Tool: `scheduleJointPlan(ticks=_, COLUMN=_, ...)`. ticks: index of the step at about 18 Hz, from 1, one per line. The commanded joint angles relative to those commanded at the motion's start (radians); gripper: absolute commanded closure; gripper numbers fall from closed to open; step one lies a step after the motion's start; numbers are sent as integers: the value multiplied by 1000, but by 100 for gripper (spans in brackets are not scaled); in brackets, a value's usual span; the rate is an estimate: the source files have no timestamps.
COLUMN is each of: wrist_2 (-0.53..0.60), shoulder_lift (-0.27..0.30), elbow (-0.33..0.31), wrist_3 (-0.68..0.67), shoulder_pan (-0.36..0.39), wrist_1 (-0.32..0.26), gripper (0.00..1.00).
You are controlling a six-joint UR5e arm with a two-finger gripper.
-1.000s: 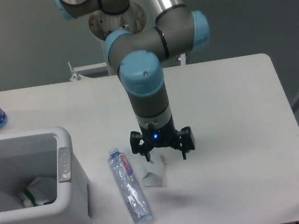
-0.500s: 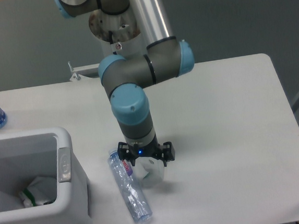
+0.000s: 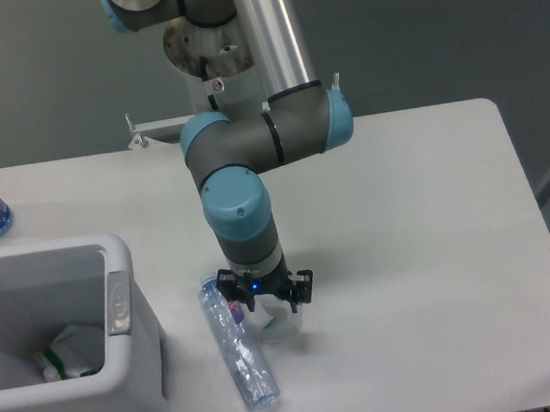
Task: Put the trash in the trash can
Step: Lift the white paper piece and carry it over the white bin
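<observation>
Moved: the gripper (image 3: 266,306) had dropped lower over the plastic bag.
Fingers: spread, straddling the bag.
Bottle (image 3: 237,343): clear, red-lettered label, lying near the bench's (image 3: 433,250) front edge, cap end pointing away from it.

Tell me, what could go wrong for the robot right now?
The gripper hangs low over the small see-through plastic bag, right beside the bottle. A finger could nudge the bottle and set it rolling, or catch both things at once. The bag is crumpled and mostly hidden under the gripper, so the grasp might slip. The bin also has a tall wall, which a low carry could strike.
</observation>
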Motion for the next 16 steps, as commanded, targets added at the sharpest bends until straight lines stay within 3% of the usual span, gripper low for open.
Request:
scheduleJointPlan(ticks=7, wrist_2=-49, shoulder_lift=67, elbow=27, wrist_3=14, shoulder_pan=69, wrist_1=0, gripper=100)
scheduleJointPlan(ticks=11, wrist_2=-289, shoulder_lift=123, elbow=123, wrist_3=-9, shoulder_pan=135, wrist_1=-5, gripper=100)
scheduleJointPlan(ticks=14, wrist_2=-356, shoulder_lift=152, elbow=159, wrist_3=-81, shoulder_pan=158, wrist_1=-2, gripper=100)
scheduleJointPlan(ticks=16, wrist_2=-418, shoulder_lift=155, elbow=219, wrist_3=-200, shoulder_pan=158, wrist_1=0, gripper=100)
